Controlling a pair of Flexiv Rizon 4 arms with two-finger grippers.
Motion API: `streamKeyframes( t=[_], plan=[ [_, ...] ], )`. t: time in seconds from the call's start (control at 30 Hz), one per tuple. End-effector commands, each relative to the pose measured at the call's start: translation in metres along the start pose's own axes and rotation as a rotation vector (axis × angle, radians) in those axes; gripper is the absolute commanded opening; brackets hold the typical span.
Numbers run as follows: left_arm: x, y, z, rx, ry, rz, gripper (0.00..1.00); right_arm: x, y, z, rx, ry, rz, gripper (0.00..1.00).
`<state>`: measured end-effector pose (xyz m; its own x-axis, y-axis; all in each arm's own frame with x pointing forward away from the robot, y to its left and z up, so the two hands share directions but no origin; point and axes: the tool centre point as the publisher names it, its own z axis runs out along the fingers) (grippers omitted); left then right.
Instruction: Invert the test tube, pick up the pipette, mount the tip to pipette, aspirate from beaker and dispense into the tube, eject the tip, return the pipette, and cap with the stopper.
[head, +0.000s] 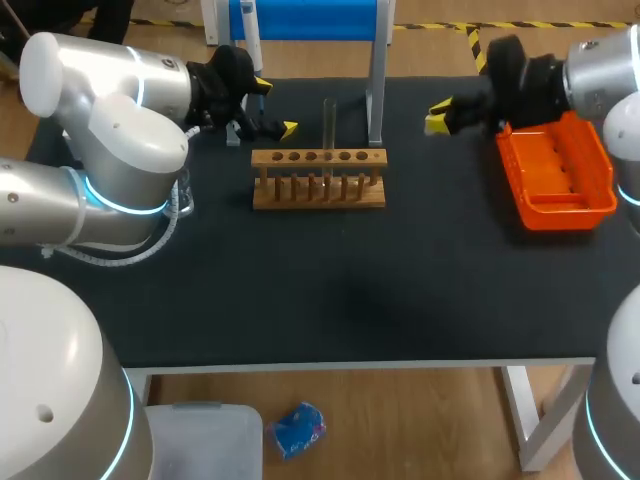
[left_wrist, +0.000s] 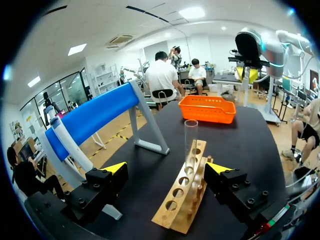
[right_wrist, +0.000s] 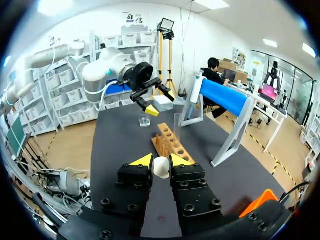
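A clear test tube (head: 328, 125) stands upright in the wooden rack (head: 318, 190) at mid-table, open end up. My left gripper (head: 275, 107) hovers open just left of the rack; in its wrist view the left gripper (left_wrist: 167, 169) has the rack (left_wrist: 182, 200) and the tube (left_wrist: 190, 142) ahead between its wide-spread fingers, touching neither. My right gripper (head: 437, 115) hangs right of the rack, beside the orange tray. In its wrist view the right gripper (right_wrist: 161, 167) is shut on a small white stopper (right_wrist: 161, 167). The pipette (right_wrist: 196, 95) hangs on the blue stand (right_wrist: 222, 97).
An orange tray (head: 555, 175) lies at the right of the table. The blue stand (head: 310, 20) with its grey legs rises behind the rack. A small glass beaker (right_wrist: 144, 120) and a white box (right_wrist: 163, 102) sit beyond the rack's left end.
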<state>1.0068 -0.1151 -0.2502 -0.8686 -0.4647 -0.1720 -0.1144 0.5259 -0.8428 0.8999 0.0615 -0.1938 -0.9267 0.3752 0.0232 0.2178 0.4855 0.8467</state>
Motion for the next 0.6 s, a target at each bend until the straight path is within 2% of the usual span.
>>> streamKeyframes(
  t=[0.03,0.53,0.6],
  plan=[
    [-0.0010,0.0002,0.0003,0.001,0.004,0.000,1.00,0.0005,0.0013,-0.0044,0.006,0.003,0.000,0.00],
    [-0.0010,0.0002,0.0003,0.001,0.004,0.000,1.00,0.0005,0.0013,-0.0044,0.006,0.003,0.000,0.00],
    [-0.0010,0.0002,0.0003,0.001,0.004,0.000,1.00,-0.0024,0.0070,0.0044,-0.016,0.029,-0.031,0.00]
  ],
)
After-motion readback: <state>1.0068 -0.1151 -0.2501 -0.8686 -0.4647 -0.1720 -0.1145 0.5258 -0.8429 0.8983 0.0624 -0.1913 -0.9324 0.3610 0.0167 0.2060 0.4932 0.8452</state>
